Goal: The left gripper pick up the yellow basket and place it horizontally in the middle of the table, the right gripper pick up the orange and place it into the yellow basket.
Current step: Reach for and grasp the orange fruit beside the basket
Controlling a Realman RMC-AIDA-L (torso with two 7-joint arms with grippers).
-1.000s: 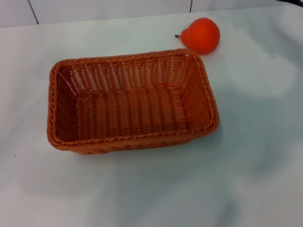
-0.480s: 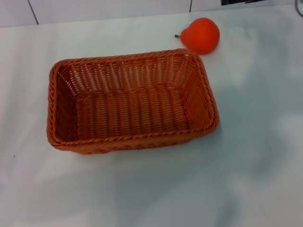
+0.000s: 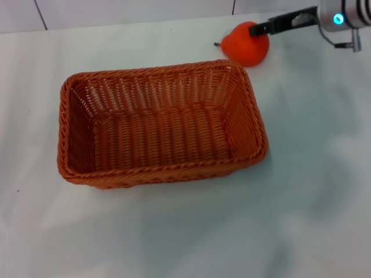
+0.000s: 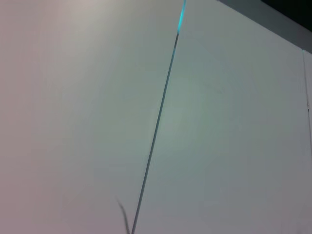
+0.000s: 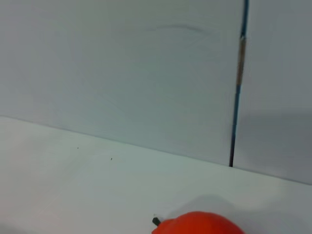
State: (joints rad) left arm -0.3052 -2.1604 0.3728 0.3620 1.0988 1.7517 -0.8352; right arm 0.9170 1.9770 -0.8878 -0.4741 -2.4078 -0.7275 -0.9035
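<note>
Orange-brown woven wicker, the large, shallow rectangular basket [image 3: 159,124] lies flat and empty on the white table [image 3: 301,191], its long side running left to right, around the middle. The orange [image 3: 246,43], a small smooth bright fruit tapering to a short dark stem on its left, sits just beyond the basket's far right corner; its top also shows in the right wrist view [image 5: 200,224]. The right gripper [image 3: 272,26], black fingers on a silver arm with a cyan light, reaches in from the far right, its tips at the orange's upper right side; I cannot tell how wide it stands. The left gripper is out of sight.
</note>
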